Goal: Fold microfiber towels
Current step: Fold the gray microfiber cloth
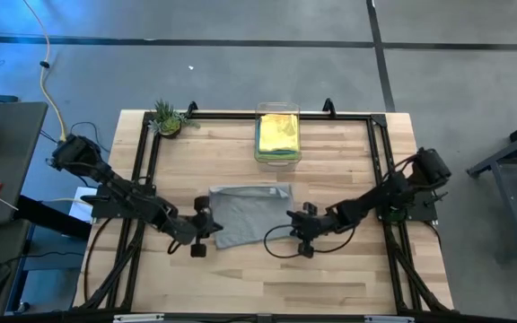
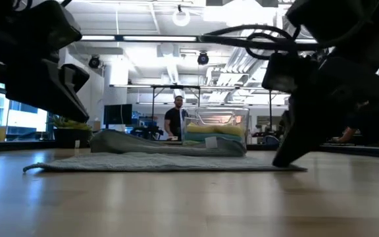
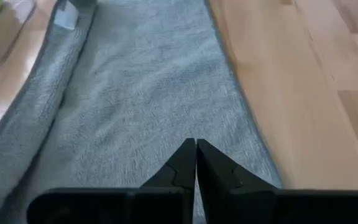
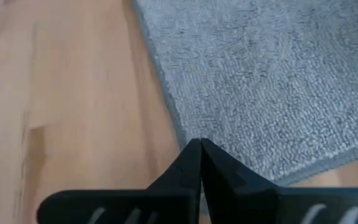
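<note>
A grey microfiber towel (image 1: 249,213) lies spread on the wooden table's middle, and its far edge (image 3: 36,124) is doubled into a thick ridge. My left gripper (image 1: 210,226) is shut and hangs a little above the towel's left end (image 3: 166,99), with no cloth showing between its fingers. My right gripper (image 1: 291,221) is shut at the towel's near right corner. Yellow and green towels (image 1: 277,133) lie stacked in a clear bin at the far edge. My right gripper's shut fingertips (image 2: 280,160) come down on the towel's right edge (image 4: 178,132) at its near right corner, slanting down from the table's right. Whether any cloth lies between the fingers I cannot tell. The towel lies flat on the table.
The clear bin (image 1: 260,154) stands at the table's far middle, and a small potted plant (image 1: 167,118) at the far left corner. Bare wood lies in front of the towel (image 1: 258,278). A person (image 2: 174,118) stands in the room behind the table.
</note>
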Controlling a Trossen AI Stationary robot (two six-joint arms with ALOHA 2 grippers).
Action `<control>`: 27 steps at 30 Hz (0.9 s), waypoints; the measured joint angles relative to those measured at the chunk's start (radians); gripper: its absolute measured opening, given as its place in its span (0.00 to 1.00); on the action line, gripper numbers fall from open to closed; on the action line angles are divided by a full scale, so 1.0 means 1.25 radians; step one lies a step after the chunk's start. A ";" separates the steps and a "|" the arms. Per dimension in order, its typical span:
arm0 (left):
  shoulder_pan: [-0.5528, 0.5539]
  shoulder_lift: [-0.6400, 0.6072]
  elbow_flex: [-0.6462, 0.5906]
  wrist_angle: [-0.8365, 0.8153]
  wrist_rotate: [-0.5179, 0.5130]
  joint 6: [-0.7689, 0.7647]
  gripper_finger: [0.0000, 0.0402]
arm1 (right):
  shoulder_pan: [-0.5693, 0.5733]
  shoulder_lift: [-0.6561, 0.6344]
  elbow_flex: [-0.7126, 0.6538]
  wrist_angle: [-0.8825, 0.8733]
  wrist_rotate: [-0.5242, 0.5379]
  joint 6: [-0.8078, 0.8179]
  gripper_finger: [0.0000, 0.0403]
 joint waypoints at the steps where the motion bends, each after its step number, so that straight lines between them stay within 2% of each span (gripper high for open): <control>1: -0.005 0.003 0.000 0.003 -0.001 0.000 0.01 | 0.009 0.000 0.000 -0.005 0.001 0.010 0.00; 16: -0.009 0.024 0.000 0.063 0.006 -0.007 0.02 | 0.156 -0.004 0.000 0.015 -0.021 0.215 0.00; 22: -0.009 0.079 0.000 0.163 0.045 -0.004 0.02 | 0.196 -0.012 0.017 0.023 -0.033 0.214 0.00; 27: -0.004 0.151 0.013 0.226 0.049 0.025 0.02 | 0.198 -0.027 0.065 0.014 0.009 0.130 0.00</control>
